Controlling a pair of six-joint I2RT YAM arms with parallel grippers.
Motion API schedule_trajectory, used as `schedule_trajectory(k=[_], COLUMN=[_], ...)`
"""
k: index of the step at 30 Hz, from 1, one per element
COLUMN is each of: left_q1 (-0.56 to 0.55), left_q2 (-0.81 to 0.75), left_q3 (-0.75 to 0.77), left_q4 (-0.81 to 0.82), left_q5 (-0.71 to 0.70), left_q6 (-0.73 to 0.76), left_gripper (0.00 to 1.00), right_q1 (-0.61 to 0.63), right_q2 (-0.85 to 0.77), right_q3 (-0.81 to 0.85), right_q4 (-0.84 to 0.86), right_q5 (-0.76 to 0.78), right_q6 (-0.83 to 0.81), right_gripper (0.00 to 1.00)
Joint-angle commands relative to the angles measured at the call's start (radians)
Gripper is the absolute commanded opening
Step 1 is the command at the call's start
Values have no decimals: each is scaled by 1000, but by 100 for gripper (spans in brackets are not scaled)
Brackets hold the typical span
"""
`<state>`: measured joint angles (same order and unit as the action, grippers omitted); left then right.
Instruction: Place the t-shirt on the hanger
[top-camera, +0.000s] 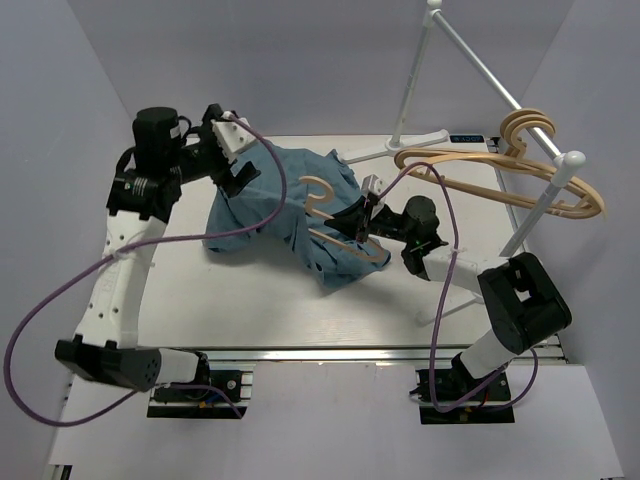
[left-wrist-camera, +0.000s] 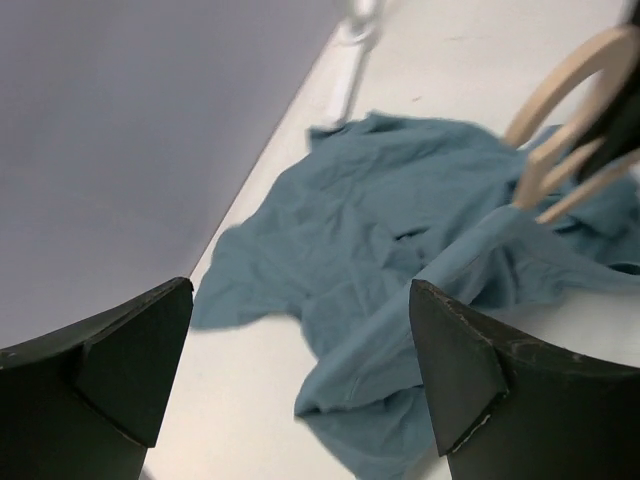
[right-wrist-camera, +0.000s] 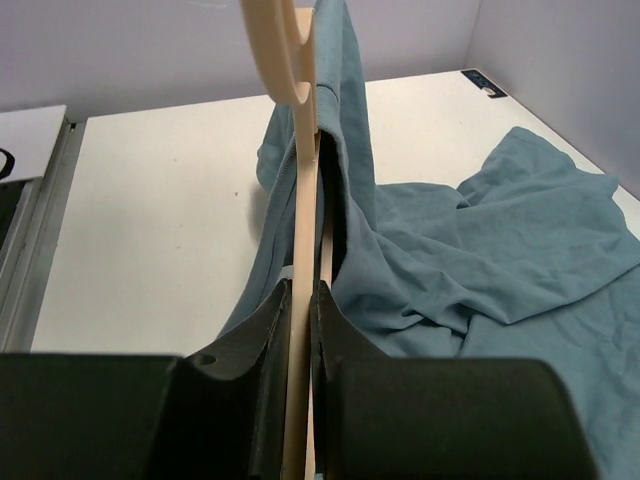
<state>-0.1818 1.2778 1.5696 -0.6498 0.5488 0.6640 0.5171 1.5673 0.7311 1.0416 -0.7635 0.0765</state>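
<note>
While the right gripper (top-camera: 362, 220) is clamped tight on the hanger (right-wrist-camera: 302, 230), with its fingers (right-wrist-camera: 250, 400) pressing the wooden bar from both sides, the t-shirt (top-camera: 285, 215) lies crumpled at the centre of the table (top-camera: 200, 300). One fold is drawn up over the hanger's arm. The hook protrudes from the cloth toward the upper middle of the top view. The left gripper (top-camera: 242, 180) hangs over the shirt's upper left edge, fingers spread wide, holding nothing. At upper right a white stand (top-camera: 573, 159) carries spare hangers (top-camera: 450, 156), close behind the right arm. Purple cables (top-camera: 52, 294) loop beside both arms; one passes in front of the shirt in the top view.
</note>
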Motion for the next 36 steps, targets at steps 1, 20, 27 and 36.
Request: schedule_trajectory(k=[1, 20, 27, 36], left_q1=[-8, -10, -10, -13], left_q2=[141, 384, 393, 402], left_q3=[158, 193, 161, 109], left_q4=[-334, -729, -723, -697], left_q5=[232, 372, 386, 367], left_q6=[258, 592, 597, 599], left_gripper=[98, 56, 36, 52], right_q1=[0, 34, 46, 47], right_q2=[-43, -36, 10, 37], right_q3=[60, 186, 231, 269], right_q4=[-29, -236, -241, -178], right_q5=[12, -13, -7, -69], right_q6=[-67, -152, -150, -95], right_gripper=[0, 0, 0, 0])
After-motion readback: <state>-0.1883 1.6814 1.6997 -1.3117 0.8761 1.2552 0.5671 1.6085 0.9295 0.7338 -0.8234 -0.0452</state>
